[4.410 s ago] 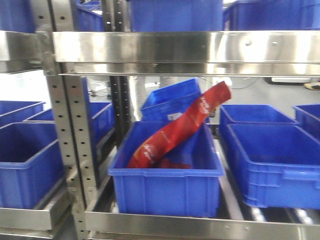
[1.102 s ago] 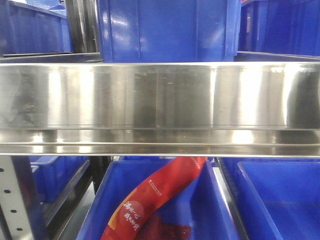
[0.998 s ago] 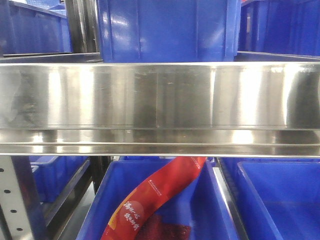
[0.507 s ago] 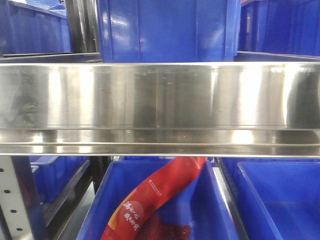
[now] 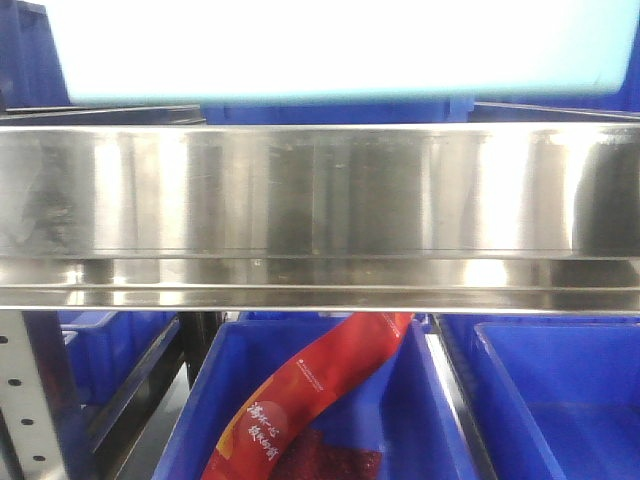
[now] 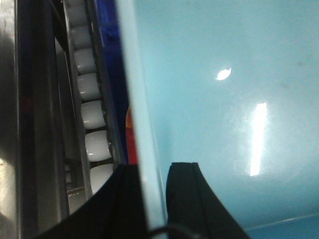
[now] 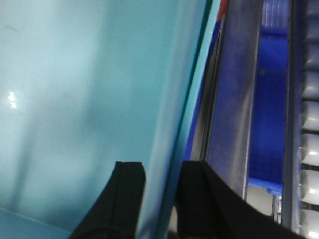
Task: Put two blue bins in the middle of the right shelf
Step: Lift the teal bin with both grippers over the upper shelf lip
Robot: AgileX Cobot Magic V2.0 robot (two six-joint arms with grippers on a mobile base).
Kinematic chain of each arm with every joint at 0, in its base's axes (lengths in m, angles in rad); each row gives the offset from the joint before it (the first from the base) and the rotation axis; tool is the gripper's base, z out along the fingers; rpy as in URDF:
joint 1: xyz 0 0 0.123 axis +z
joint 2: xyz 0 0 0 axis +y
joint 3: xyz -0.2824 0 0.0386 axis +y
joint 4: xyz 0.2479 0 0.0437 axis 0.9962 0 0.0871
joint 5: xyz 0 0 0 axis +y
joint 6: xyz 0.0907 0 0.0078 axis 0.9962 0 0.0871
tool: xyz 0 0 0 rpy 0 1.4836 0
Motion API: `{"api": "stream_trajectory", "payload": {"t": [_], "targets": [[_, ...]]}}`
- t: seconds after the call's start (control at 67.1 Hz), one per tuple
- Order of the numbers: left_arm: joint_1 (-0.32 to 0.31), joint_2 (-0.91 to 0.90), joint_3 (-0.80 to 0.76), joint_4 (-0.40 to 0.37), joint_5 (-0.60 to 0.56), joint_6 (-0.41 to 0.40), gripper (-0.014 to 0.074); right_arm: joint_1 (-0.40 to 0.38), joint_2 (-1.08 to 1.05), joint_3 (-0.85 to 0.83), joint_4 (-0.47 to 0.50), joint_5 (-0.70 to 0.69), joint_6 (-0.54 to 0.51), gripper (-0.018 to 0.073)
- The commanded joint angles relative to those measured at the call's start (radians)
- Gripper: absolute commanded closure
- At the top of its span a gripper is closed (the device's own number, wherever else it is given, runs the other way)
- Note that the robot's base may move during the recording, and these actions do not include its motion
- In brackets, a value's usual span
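One pale turquoise blue bin fills the top of the front view, above the right shelf's wide shiny front rail. In the left wrist view my left gripper is shut on the bin's left wall, one black finger inside the bin and one outside. In the right wrist view my right gripper is shut on the opposite wall of the bin in the same way. Both arms hold the bin at the height of the tier above the rail.
Below the rail, a dark blue crate holds a red packet, with another crate to its right. A perforated upright stands lower left. White rollers and more rollers flank the bin.
The pale bin has come into the top of the front view, covering the dark blue crates seen there half a second ago. The rail and lower crates have not moved.
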Motion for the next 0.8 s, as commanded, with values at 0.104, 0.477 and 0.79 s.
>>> {"api": "stream_trajectory", "payload": {"t": [0.104, 0.477, 0.79], "targets": [[0.021, 0.032, -0.007, -0.019, -0.069, 0.004, 0.0707, -0.004, 0.053, -0.003, -0.025, -0.078, -0.005, 0.0713], [0.032, 0.082, -0.007, -0.041, -0.063, 0.004, 0.0361, -0.004, 0.078, -0.003, -0.025, -0.095, -0.005, 0.0385], [0.032, 0.037, -0.007, -0.044, -0.044, 0.004, -0.0006, -0.004, 0.043, -0.006, -0.025, -0.089, -0.005, 0.0005]]}}
